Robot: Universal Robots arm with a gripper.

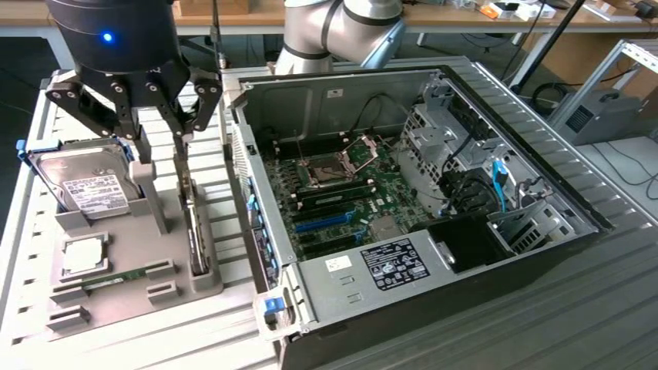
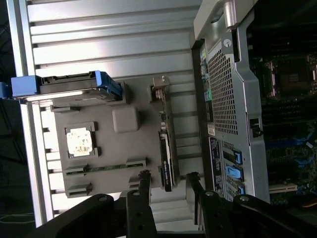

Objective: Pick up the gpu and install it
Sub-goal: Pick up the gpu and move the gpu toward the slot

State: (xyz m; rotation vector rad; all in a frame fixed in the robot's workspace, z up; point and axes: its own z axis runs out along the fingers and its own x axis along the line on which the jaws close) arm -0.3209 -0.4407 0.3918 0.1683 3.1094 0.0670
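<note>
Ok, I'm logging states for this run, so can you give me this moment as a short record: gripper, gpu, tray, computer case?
gripper: open, above the tray, straddling one end of the gpu
gpu: standing on edge in its tray slot, not in the case
tray: also holds hard drive, processor, memory stick
case: open, motherboard exposed, on the exterior view's right of the tray

Gpu (image 1: 194,231) (image 2: 166,148): thin dark card, silvery metal bracket at one end. Stands upright on long edge, seated in slot of grey holder (image 1: 154,247), on side nearest open computer case (image 1: 308,100). Not yet installed.
</note>
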